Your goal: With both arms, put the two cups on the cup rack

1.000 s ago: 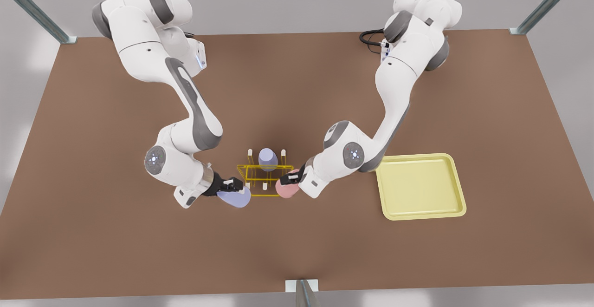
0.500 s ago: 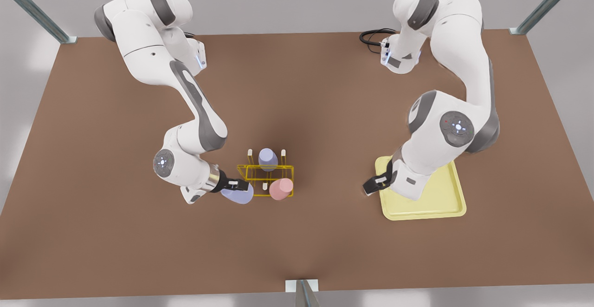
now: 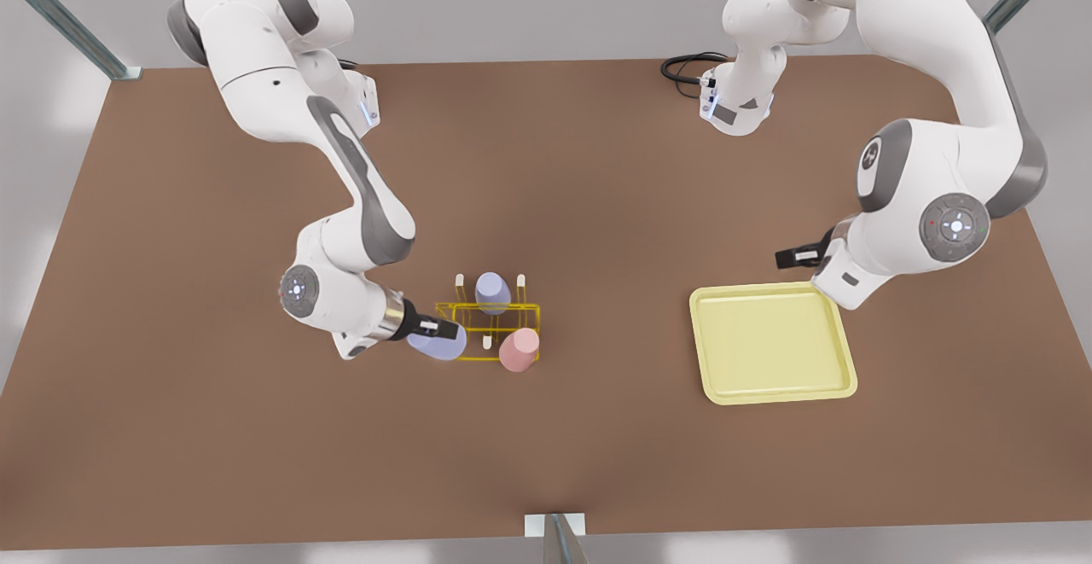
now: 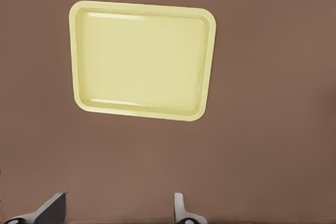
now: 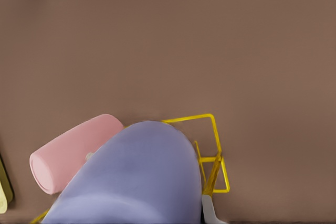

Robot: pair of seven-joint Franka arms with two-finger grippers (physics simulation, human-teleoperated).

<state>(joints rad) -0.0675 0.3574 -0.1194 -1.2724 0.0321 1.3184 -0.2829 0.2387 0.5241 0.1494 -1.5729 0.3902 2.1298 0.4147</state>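
The right gripper (image 3: 437, 327), on the arm at the front view's left, has its jaws closed on a lavender cup (image 3: 438, 344). It holds this cup tilted at the corner of the cup rack (image 3: 488, 331) that is nearest the camera and toward the front view's left. The long axis of the cup lies almost flat and points from the jaws toward the rack, so I judge it must turn more upright and go over a white-tipped peg before the jaws let go. In the right wrist view the lavender cup (image 5: 131, 177) is close to the camera, with the yellow wire of the rack (image 5: 210, 153) just beyond it.

The pink cup (image 3: 519, 349) sits already on the near corner toward the front view's right, and a second lavender cup (image 3: 492, 293) stands on a far peg.

The left gripper (image 3: 798, 255) hangs well apart, above the table (image 3: 597, 180) by the pale yellow tray (image 3: 840, 338). Its jaws are wide open and hold nothing, and this arm waits.
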